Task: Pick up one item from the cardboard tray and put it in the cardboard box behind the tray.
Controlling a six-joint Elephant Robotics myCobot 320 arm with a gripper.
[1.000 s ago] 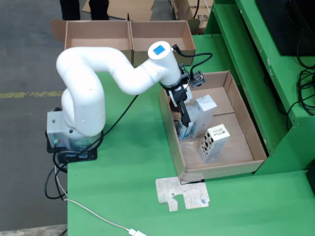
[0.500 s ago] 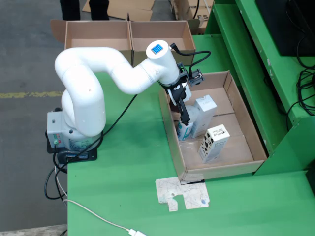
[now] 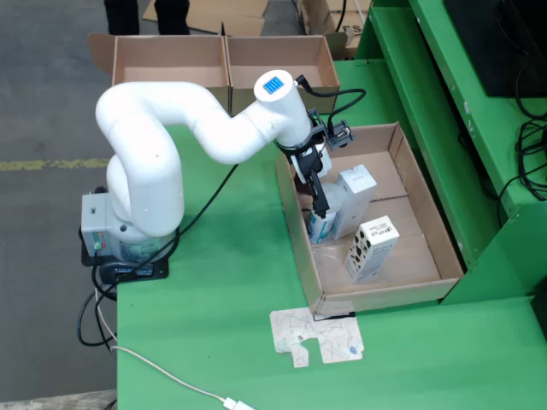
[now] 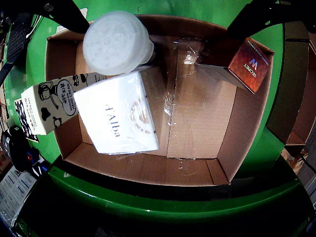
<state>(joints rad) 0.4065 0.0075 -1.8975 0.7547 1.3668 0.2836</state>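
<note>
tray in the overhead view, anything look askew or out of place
Nothing spilled or damaged. Inside the tray, the white carton and the cow-print carton stand at slightly different angles rather than squared to the walls. The only stray thing is a flat cardboard scrap on the green table in front of the tray.

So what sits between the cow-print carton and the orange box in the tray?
In the gripper view, the white dAlba carton sits between them, then bare tray floor.

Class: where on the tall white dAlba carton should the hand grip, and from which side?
Probably from above, pinching the upper part of the tall white dAlba carton across two flat opposite sides. It stands upright in the brown cardboard tray, top exposed; the white-capped round bottle crowds a third side.
</note>
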